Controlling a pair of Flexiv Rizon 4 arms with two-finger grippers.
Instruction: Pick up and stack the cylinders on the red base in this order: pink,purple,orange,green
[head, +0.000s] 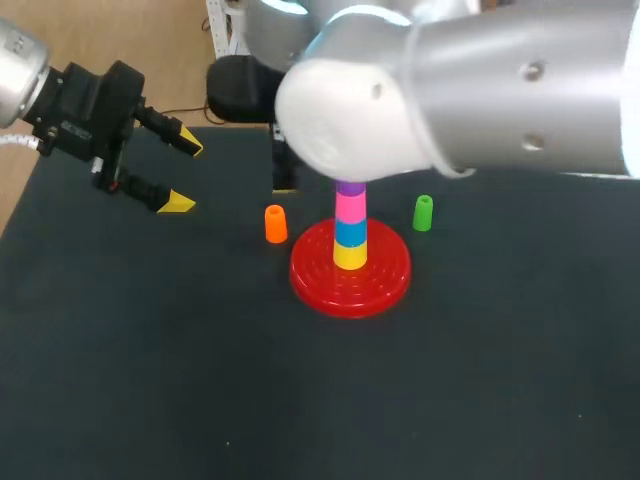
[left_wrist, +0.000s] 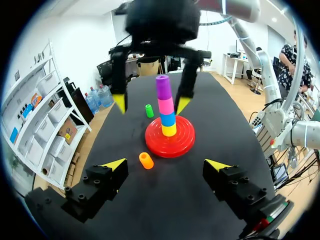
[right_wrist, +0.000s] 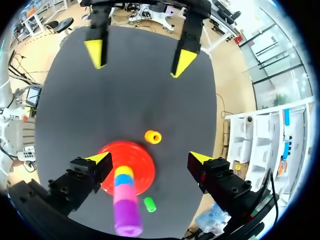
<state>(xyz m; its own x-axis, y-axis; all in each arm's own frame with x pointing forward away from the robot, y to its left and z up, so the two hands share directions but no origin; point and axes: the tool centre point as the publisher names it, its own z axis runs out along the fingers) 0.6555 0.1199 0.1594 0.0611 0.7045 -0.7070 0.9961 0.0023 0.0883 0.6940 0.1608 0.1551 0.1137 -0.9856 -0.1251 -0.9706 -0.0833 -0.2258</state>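
Showing left gripper (left_wrist: 166, 165) jaws wide open, empty; orange cylinder (left_wrist: 146, 160) on the table, well below and beyond fingers. Beyond: red base (left_wrist: 150, 142), purple cylinder (left_wrist: 163, 86) topping stack, right gripper (right_wrist: 148, 158) open beside it, untouching. Green cylinder (left_wrist: 149, 110) farthest. Orange likely light, rigid, slick; grip mid-body.

The left arm (head: 20, 70) is holding the left gripper (head: 184, 174) above the worktop's far left part, jaws standing wide apart. The right arm (head: 480, 90) is hanging over the middle, with the right gripper (left_wrist: 151, 104) pointing down, jaws likewise spread.
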